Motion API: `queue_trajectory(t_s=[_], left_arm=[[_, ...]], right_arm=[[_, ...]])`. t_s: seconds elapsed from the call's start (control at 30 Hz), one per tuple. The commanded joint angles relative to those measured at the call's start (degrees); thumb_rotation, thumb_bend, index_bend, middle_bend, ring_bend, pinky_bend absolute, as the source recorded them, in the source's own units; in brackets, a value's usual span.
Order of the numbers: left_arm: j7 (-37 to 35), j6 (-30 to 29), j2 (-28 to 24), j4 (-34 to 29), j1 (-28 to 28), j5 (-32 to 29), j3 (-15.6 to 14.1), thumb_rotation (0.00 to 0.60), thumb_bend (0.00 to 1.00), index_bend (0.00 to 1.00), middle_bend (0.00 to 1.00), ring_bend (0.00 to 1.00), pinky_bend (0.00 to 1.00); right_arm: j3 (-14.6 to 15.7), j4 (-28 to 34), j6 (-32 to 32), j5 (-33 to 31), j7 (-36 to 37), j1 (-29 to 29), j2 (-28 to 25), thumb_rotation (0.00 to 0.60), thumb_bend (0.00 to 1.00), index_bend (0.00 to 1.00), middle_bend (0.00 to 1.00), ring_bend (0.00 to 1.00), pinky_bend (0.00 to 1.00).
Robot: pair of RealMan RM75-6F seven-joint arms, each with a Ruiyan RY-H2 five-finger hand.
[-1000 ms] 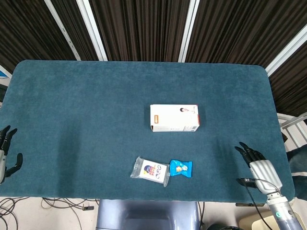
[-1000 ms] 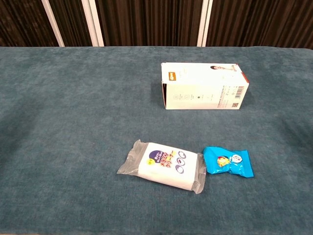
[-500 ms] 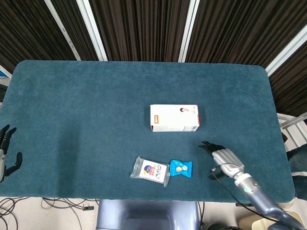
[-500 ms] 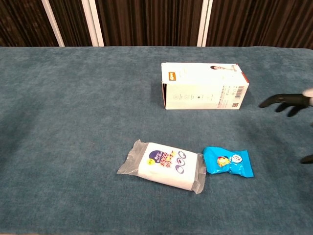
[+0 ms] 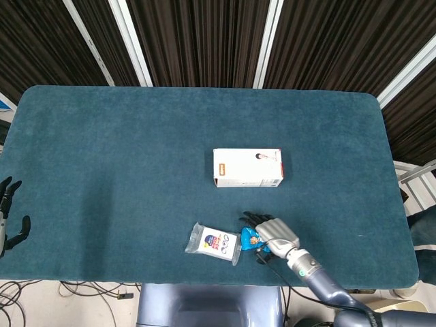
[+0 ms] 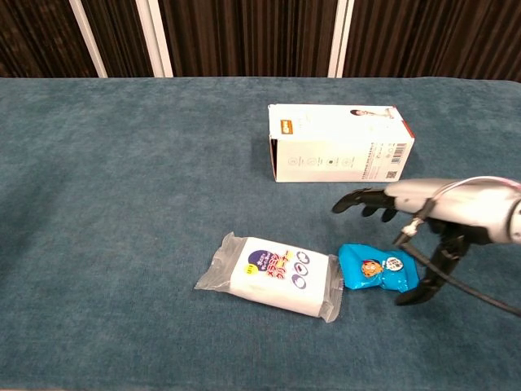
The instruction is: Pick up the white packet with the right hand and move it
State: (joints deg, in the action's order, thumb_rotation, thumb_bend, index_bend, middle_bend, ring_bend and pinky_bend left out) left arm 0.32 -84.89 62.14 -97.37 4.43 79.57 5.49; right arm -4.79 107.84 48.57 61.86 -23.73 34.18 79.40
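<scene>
The white packet, clear-wrapped with a purple and yellow print, lies flat near the table's front edge. My right hand hovers just right of it, over a small blue packet. Its fingers are spread and point left, its thumb hangs down at the blue packet's right end, and it holds nothing. There is a gap between the hand and the white packet. My left hand sits off the table's left front corner, fingers apart and empty; only the head view shows it.
A white carton lies on its side at mid-table, behind the two packets. The teal table top stretches wide to the left and back. A cable trails from my right wrist toward the front edge.
My right hand has swept left from the table's right front corner, across the front, to hover over the blue packet. The packets, carton and left hand have not moved.
</scene>
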Motion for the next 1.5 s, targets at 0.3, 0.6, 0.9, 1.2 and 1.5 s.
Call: queue_trajectory(t_s=[0.3, 0.6, 0.9, 1.2, 1.5], left_arm=[[0.2, 0.16, 0.08, 0.08, 0.13, -0.33, 0.16, 0.6, 0.5, 0.07, 0.0, 0.0, 0.0], [0.47, 0.05, 0.12, -0.07, 0.14, -0.47, 0.25, 0.6, 0.5, 0.07, 0.0, 0.0, 0.0], [0.1, 0.01, -0.03, -0.1, 0.12, -0.85, 0.51, 0.6, 0.5, 0.07, 0.0, 0.0, 0.0], [0.01, 0.23, -0.13, -0.34, 0.16, -1.71, 0.84, 0.6, 0.5, 0.07, 0.0, 0.0, 0.0], [-0.08, 0.26, -0.19, -0.27, 0.14, -1.71, 0.82, 0.6, 0.5, 0.07, 0.0, 0.0, 0.0]], right_arm=[[-0.02, 1.66, 4.57, -7.39, -7.9, 4.51, 8.31, 0.6, 0.12, 0.11, 0.06, 0.13, 0.18], [0.36, -1.37, 7.96, -9.25, -12.65, 6.83, 13.78, 0.6, 0.12, 0.12, 0.07, 0.13, 0.18], [-0.47, -3.85, 8.63, -12.86, -15.14, 9.21, 17.0, 0.6, 0.15, 0.19, 0.21, 0.28, 0.18], [-1.72, -6.06, 9.95, -14.03, -10.98, 8.82, 19.74, 0.6, 0.41, 0.36, 0.41, 0.51, 0.23], [-2.96, -5.23, 12.02, -8.29, -5.46, 7.32, 18.76, 0.6, 0.44, 0.38, 0.41, 0.52, 0.24]])
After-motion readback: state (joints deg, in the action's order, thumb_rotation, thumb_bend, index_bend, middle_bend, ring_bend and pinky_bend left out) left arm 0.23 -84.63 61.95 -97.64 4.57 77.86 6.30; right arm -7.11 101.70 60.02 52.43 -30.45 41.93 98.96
